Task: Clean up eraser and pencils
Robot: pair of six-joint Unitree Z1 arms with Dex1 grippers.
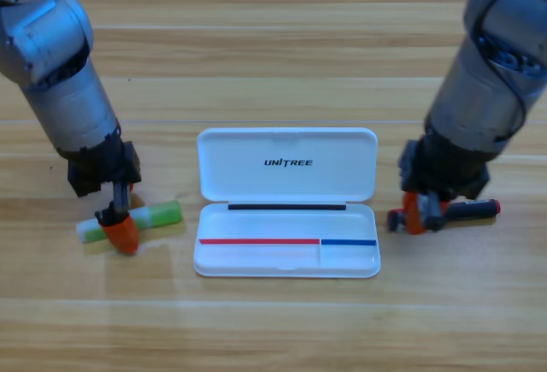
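The pale green-white pencil (158,214) lies on the table left of the white case (287,171), its bright green end toward the case. My left gripper (120,232) points down onto its pale half and covers part of it. The red-ended, black-barrelled marker (475,209) lies right of the case. Over its left half sits my right gripper (418,213), which hides the middle of the barrel. The eraser is out of view.
The case lies open at the table's centre, lid back and tray (346,258) toward the front edge. Both arms come down from the upper corners. Bare wood stretches in front of the case and behind it.
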